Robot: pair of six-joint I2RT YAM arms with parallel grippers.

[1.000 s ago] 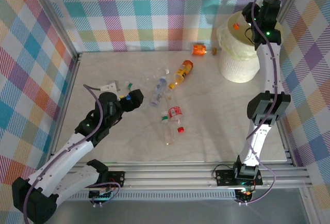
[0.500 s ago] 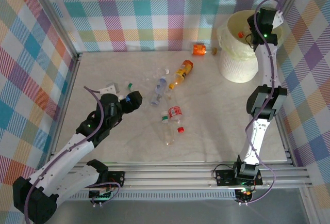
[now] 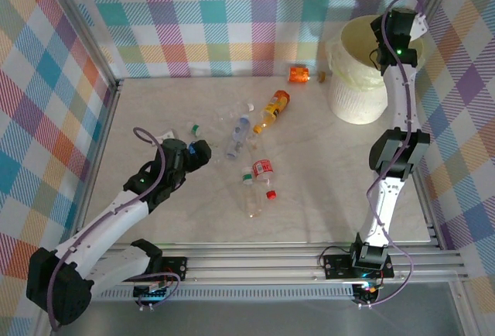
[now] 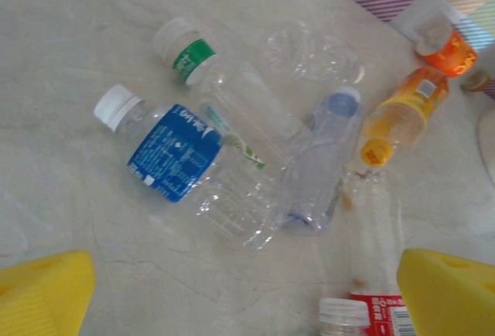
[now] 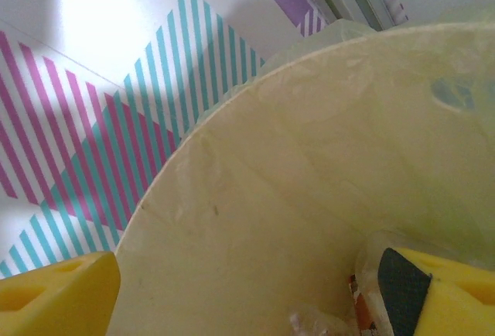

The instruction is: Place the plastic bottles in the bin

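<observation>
Pale yellow plastic (image 5: 325,181) lined the bin (image 3: 357,97), and your right tool (image 3: 393,32) hung over its mouth, fingers (image 5: 54,297) spread with nothing between them, some crumpled clear plastic (image 5: 313,322) showing down inside. Well left of the bin the plastic bottles (image 3: 249,167) lay scattered on the worktop (image 3: 332,197), one orange bottle (image 3: 298,73) just beside the bin, and your left tool (image 3: 199,150) hovered spread wide over those farthest from it.
</observation>
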